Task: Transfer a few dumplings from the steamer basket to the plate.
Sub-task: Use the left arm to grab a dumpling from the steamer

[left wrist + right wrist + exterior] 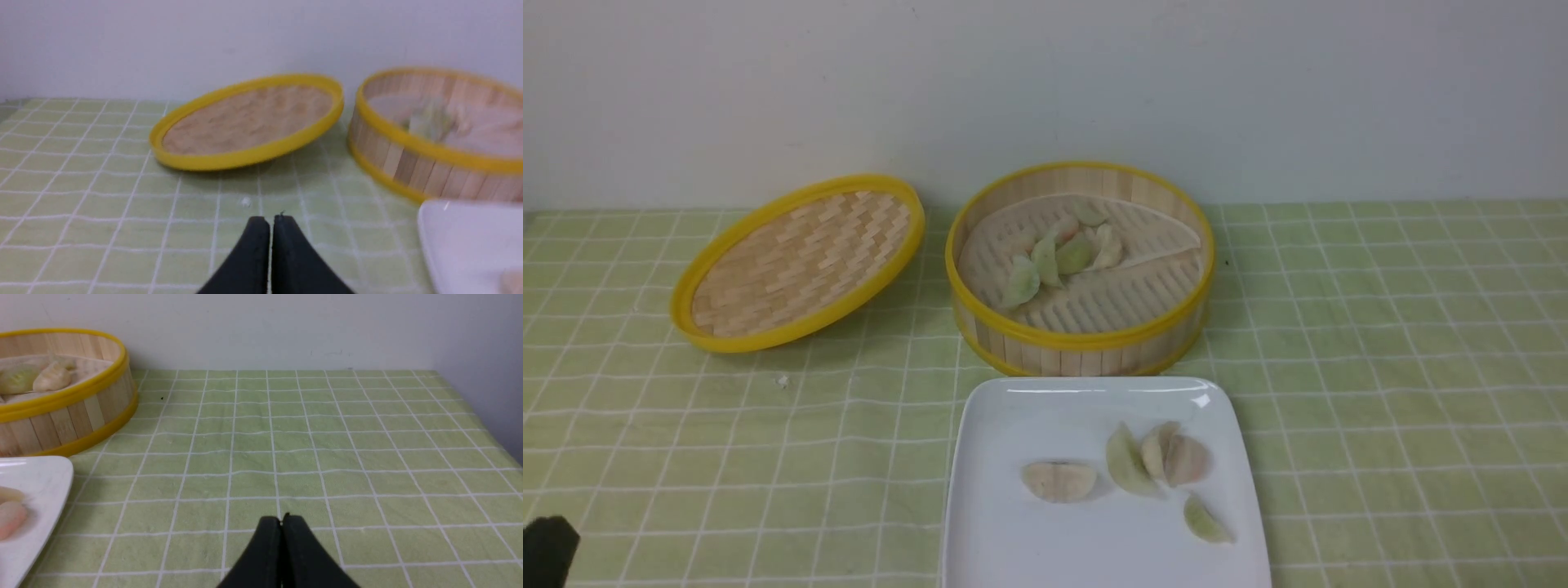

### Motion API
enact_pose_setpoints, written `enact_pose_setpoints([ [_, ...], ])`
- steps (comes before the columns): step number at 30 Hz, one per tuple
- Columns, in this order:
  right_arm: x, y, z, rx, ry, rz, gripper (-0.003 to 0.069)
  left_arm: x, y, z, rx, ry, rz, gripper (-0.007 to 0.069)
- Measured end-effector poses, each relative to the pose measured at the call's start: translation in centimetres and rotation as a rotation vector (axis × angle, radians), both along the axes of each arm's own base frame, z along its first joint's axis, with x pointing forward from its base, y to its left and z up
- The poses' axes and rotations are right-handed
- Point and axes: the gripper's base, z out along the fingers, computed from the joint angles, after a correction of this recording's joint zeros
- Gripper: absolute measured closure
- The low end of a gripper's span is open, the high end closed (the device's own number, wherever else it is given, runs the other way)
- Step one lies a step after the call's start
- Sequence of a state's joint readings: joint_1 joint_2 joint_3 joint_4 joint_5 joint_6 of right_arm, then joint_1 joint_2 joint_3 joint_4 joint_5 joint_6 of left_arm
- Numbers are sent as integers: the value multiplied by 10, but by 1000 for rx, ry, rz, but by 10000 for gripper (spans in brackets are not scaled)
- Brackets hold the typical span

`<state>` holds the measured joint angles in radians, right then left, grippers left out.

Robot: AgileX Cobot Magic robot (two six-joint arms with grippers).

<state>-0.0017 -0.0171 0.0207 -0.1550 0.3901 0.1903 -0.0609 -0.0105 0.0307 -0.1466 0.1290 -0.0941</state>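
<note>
The basket (1078,336) stands upright and open, yellow-rimmed, with a cluster of dumplings (1058,253) bunched near its centre: green ones trailing off toward 8 o'clock, paler ones toward 2. The plate (1029,547), glossy white, lies just beside it at its 6 o'clock. On the plate are a beige dumpling (1059,480) at 9, a green dumpling (1129,464) at 1, what looks like two overlapping pinkish dumplings (1174,456) at 2, and a small green dumpling (1206,523) at 4.

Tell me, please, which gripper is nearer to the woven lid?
Left. The left gripper, shut, faces the lid across the cloth; the right gripper, also shut, is beyond the steamer basket, and its camera does not show the lid.
</note>
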Motion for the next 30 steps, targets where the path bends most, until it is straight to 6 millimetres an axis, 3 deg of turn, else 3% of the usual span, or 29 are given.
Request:
enact_pose_setpoints([
  [4, 0, 0, 0, 0, 0, 0, 673, -1, 6, 22, -352, -226, 39, 630],
  [8, 0, 0, 0, 0, 0, 0, 673, -11, 19, 51, -555, -549, 91, 630],
  [10, 0, 0, 0, 0, 0, 0, 673, -18, 20, 73, -557, -644, 79, 630],
  [13, 0, 0, 0, 0, 0, 0, 673, -20, 13, 124, -455, -656, 18, 630],
  [15, 0, 0, 0, 0, 0, 0, 673, -12, 5, 161, -330, -536, -17, 630],
  [17, 0, 0, 0, 0, 0, 0, 673, 12, 1, 202, -188, -276, 2, 630],
  [20, 0, 0, 0, 0, 0, 0, 673, 50, 0, 228, -69, 85, 48, 630],
  [22, 0, 0, 0, 0, -1, 0, 673, 71, -3, 235, 9, 308, 47, 630],
  [26, 0, 0, 0, -1, -1, 0, 673, 137, -24, 223, 166, 760, -66, 630],
  [28, 0, 0, 0, -1, -1, 0, 673, 166, -39, 212, 219, 884, -156, 630],
  [29, 0, 0, 0, -1, -1, 0, 673, 169, -42, 210, 226, 895, -171, 630],
  [30, 0, 0, 0, -1, -1, 0, 673, 195, -58, 199, 275, 957, -257, 630],
])
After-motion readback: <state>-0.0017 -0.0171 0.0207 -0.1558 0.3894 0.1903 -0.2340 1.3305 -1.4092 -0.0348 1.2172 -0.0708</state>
